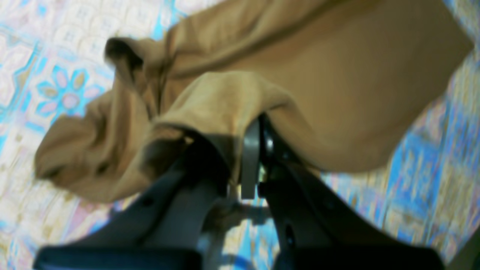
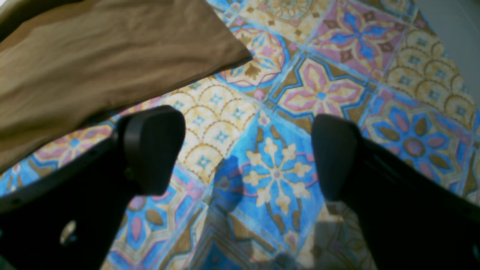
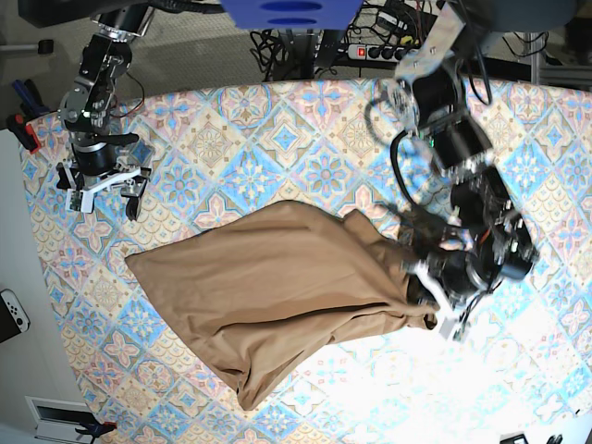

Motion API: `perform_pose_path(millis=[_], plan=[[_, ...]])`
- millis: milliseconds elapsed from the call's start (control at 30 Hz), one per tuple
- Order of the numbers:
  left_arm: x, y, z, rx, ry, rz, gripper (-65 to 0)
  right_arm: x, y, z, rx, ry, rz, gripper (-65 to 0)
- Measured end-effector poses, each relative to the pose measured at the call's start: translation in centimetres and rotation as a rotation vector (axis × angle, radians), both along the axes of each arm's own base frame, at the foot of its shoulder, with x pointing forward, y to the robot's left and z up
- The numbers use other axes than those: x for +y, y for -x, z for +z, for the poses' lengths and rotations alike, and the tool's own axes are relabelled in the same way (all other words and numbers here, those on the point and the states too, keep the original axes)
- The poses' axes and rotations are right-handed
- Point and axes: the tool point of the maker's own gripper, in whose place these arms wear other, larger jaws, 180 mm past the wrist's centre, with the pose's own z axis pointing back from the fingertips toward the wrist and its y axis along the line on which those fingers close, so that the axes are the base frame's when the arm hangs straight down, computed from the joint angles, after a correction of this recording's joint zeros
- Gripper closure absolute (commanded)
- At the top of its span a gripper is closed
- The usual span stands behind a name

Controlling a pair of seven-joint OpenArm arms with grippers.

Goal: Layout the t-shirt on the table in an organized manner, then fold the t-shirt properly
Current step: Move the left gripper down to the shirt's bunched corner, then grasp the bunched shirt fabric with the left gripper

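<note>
**Tan shirt pinched at one end, other tool spread**

Across the tiled surface (image 3: 277, 120), the t-shirt (image 3: 268, 287) lies rumpled mid-scene, one corner pointing left. At its right end the left tool (image 1: 249, 150) is pressed together, pinching a bunched fold of the fabric. Far left, the right tool (image 2: 249, 153) hangs spread wide above bare tiles, just beside the shirt's edge.
</note>
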Motion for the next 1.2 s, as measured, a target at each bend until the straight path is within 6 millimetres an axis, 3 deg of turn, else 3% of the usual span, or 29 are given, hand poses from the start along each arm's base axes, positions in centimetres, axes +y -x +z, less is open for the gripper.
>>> perform_pose_path(millis=[100, 133, 233, 267, 400, 467, 567, 667, 733, 833, 967, 1200], plan=[[0.3, -0.6, -1.9, 0.041, 0.012, 0.015, 0.0, 0.1, -0.1, 0.0, -0.002, -0.001, 0.003, -54.0], [0.4, -0.4, -2.7, 0.070, 0.003, 0.016, -3.7, 0.0, -0.1, 0.0, -0.003, -0.001, 0.000, -54.0], [0.6, 0.5, -4.0, 0.107, -0.018, 0.020, -23.2, 0.0, 0.0, 0.0, -0.002, 0.000, 0.001, -54.0], [0.7, 0.6, -4.2, 0.107, -0.024, 0.023, -26.3, 0.0, 0.0, 0.0, -0.001, -0.001, 0.001, -54.0], [1.3, 1.3, -5.0, 0.132, -0.049, 0.029, -25.3, 0.0, -0.1, 0.0, -0.002, 0.000, 0.001, -54.0], [2.1, 1.6, -4.2, 0.101, -0.069, 0.037, -23.9, 0.0, 0.0, 0.0, 0.000, -0.001, 0.000, -54.0], [3.7, 2.2, -1.3, -0.004, -0.119, 0.065, -23.7, 0.0, 0.0, 0.0, 0.001, -0.001, 0.000, -54.0], [3.3, 4.1, 2.4, -0.149, -0.136, 0.053, -23.8, 0.0, 0.0, -0.1, 0.002, -0.002, 0.001, -54.0], [2.3, 5.9, 3.4, -0.200, -0.145, 0.029, -23.8, 0.1, 0.0, -0.1, 0.005, -0.002, 0.001, -54.0], [1.1, 8.2, 1.3, -0.141, -0.178, -0.031, -23.8, 0.1, 0.1, -0.1, 0.006, -0.002, 0.001, -54.0], [1.0, 10.6, -2.1, -0.036, -0.188, -0.066, -23.8, 0.1, 0.0, -0.1, 0.003, -0.002, 0.002, -54.0], [0.7, 9.0, -5.7, -0.049, -0.124, -0.030, -23.8, 0.1, 1.2, -1.1, 0.037, -0.004, 0.000, -54.0]])
